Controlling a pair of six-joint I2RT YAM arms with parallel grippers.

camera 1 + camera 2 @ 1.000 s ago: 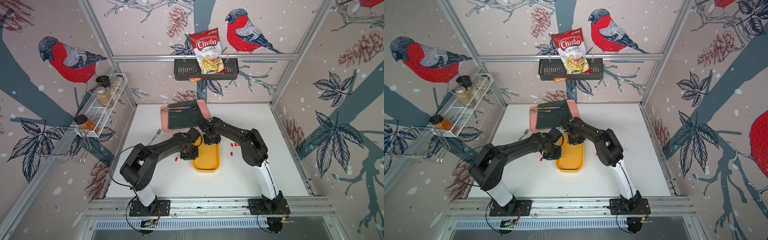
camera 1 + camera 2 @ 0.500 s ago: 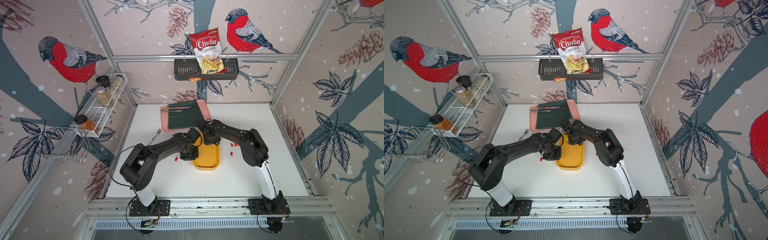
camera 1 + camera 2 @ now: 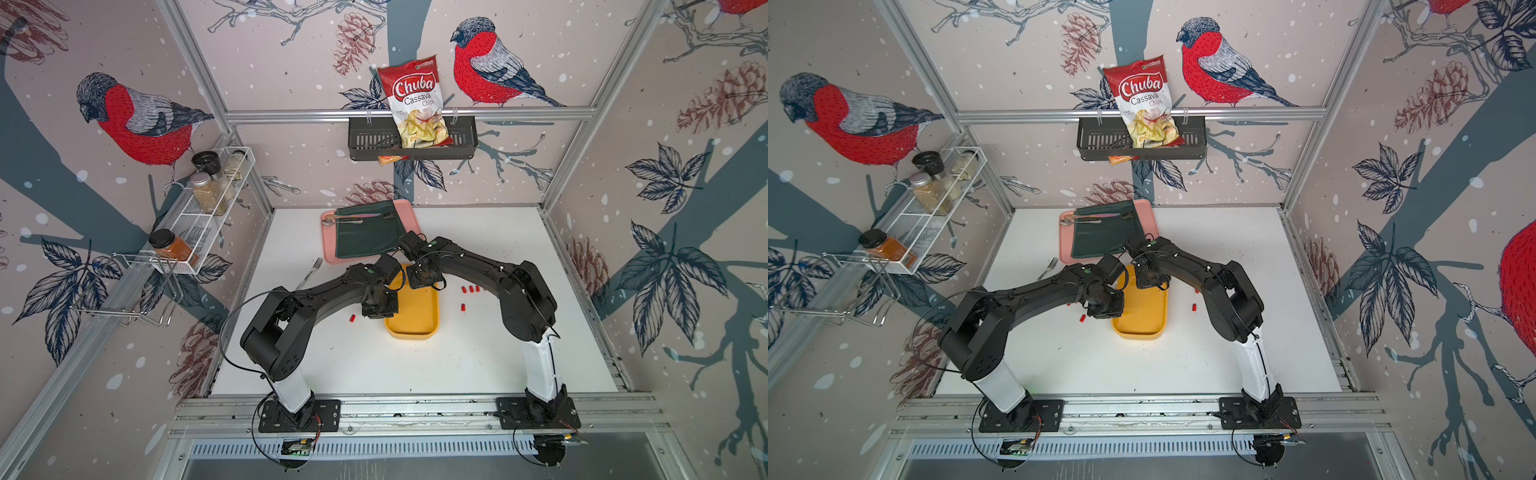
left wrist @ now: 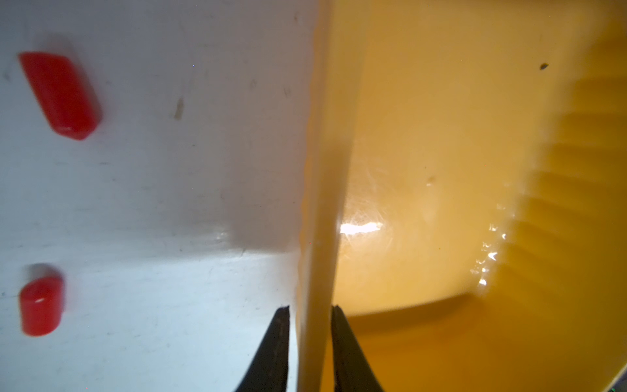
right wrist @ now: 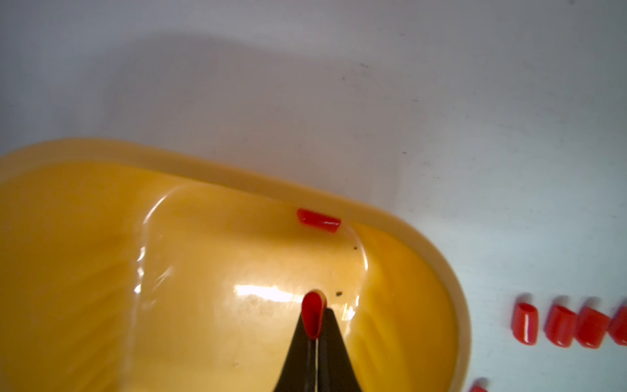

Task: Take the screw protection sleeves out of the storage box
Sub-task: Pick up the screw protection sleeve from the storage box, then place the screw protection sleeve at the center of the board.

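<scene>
The yellow storage box lies mid-table between both arms. My right gripper is inside the box's far end, shut on one red screw protection sleeve just above the floor. A second sleeve lies against the box's inner wall. My left gripper straddles the box's left rim, the inner finger against it and a thin slit beside the outer finger. Loose sleeves lie on the table: a row right of the box, one nearer, and two left of it.
A pink tray with a dark green cloth and cutlery sits just behind the box. A fork lies behind the left arm. A black wall basket holds a chips bag, and a white spice rack hangs on the left wall.
My right gripper has closed on a sleeve inside the box. The left jaws have eased slightly at the rim. The left arm has hardly moved; the right gripper has risen slightly and its elbow has shifted right.
</scene>
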